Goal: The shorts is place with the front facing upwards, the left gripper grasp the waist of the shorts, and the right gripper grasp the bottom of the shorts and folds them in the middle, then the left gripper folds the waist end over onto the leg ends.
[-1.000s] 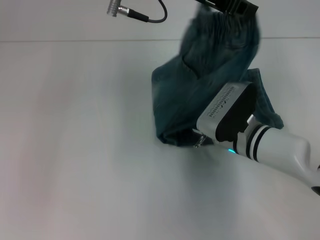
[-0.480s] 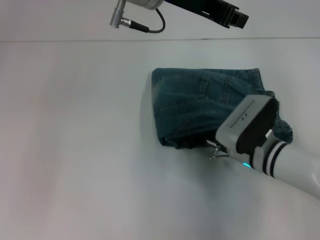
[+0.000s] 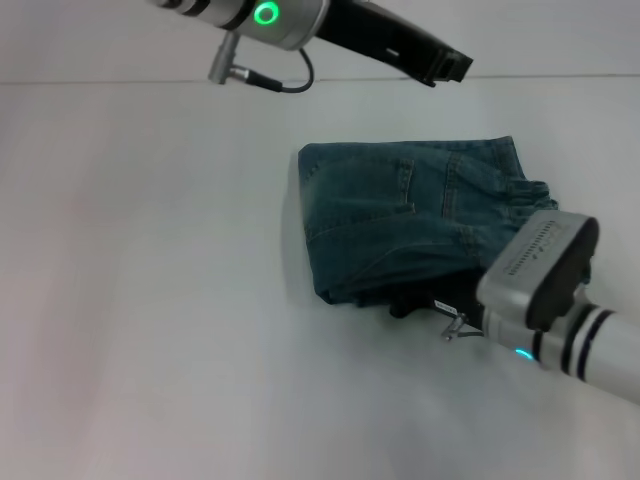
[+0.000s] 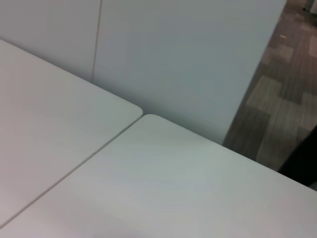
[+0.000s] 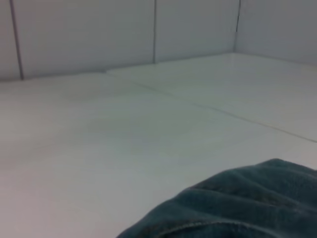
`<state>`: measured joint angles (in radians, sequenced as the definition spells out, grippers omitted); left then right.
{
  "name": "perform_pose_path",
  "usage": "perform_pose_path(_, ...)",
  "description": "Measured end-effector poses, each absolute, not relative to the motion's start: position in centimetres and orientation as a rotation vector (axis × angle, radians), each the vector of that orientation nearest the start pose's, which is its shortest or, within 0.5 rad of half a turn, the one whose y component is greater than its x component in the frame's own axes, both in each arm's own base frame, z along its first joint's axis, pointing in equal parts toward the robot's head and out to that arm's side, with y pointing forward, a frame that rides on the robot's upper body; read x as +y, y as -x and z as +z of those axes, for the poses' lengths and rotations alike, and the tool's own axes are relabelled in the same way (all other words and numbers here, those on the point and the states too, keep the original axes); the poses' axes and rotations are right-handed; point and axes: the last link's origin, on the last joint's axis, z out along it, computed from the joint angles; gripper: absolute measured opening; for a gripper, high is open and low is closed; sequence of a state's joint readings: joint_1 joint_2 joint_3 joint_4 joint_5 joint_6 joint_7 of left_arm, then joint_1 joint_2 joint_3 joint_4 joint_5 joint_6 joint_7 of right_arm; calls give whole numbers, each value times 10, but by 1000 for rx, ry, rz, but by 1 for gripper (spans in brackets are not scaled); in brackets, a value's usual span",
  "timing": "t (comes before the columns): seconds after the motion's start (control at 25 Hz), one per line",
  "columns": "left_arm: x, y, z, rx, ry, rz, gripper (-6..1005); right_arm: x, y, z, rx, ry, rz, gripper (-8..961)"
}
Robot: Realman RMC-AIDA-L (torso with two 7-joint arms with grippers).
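Note:
The blue denim shorts (image 3: 400, 215) lie folded in a compact rectangle on the white table (image 3: 150, 300), right of centre in the head view. Their elastic waist (image 3: 525, 190) bunches at the right edge. My left gripper (image 3: 450, 66) hovers above and behind the shorts, shut and holding nothing. The right gripper (image 3: 435, 303) sits low at the near edge of the shorts, its dark tip against the fabric fold. A corner of the denim (image 5: 237, 208) shows in the right wrist view. The left wrist view holds no shorts.
A seam between two tabletops (image 4: 74, 168) runs across the left wrist view, with a white wall (image 4: 188, 59) behind and carpeted floor (image 4: 282, 114) beyond the table's edge. A cable and plug (image 3: 225, 68) hang from the left arm.
The left gripper let go of the lifted waist, which dropped flat onto the leg ends, then moved down and to the left. The right arm slid towards the lower right.

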<state>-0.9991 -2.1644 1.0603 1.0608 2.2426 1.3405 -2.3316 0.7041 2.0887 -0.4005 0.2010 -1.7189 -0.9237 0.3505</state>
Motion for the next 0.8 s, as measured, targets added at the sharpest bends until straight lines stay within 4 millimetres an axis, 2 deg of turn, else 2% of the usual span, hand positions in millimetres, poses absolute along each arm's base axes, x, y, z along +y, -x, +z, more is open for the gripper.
perform_pose_path(0.32,415,52,-14,-718,2779,-396,34,318,-294,-105,548,2392,544,4)
perform_pose_path(0.68,410,86,-6,-723,2729,-437,35,287,-313,-86,510,2454,610,6)
perform_pose_path(0.8,406,98,-3,-732,2708,-473,36,280,-320,-81,547,2459,618,7)
